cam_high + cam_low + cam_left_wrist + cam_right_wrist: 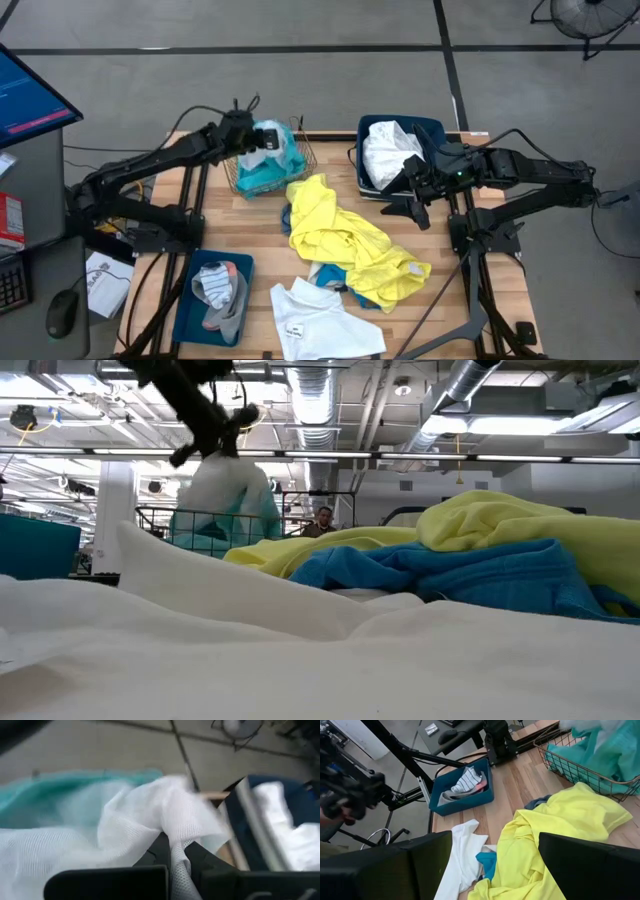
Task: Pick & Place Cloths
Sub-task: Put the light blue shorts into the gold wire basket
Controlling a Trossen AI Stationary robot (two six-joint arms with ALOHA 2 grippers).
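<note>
Left claw pinching white mesh cloth above wire basket of teal cloths. Yellow cloth sprawled on counter between claws. Right claw spread wide, empty, beside bin holding white cloth.

So my table is a wood slat top. Copper wire basket sits at the far edge, one dark blue bin by the far right corner, another bin at the near left corner. A yellow cloth sprawls across the middle over a blue one, white cloth at the near edge.
</note>
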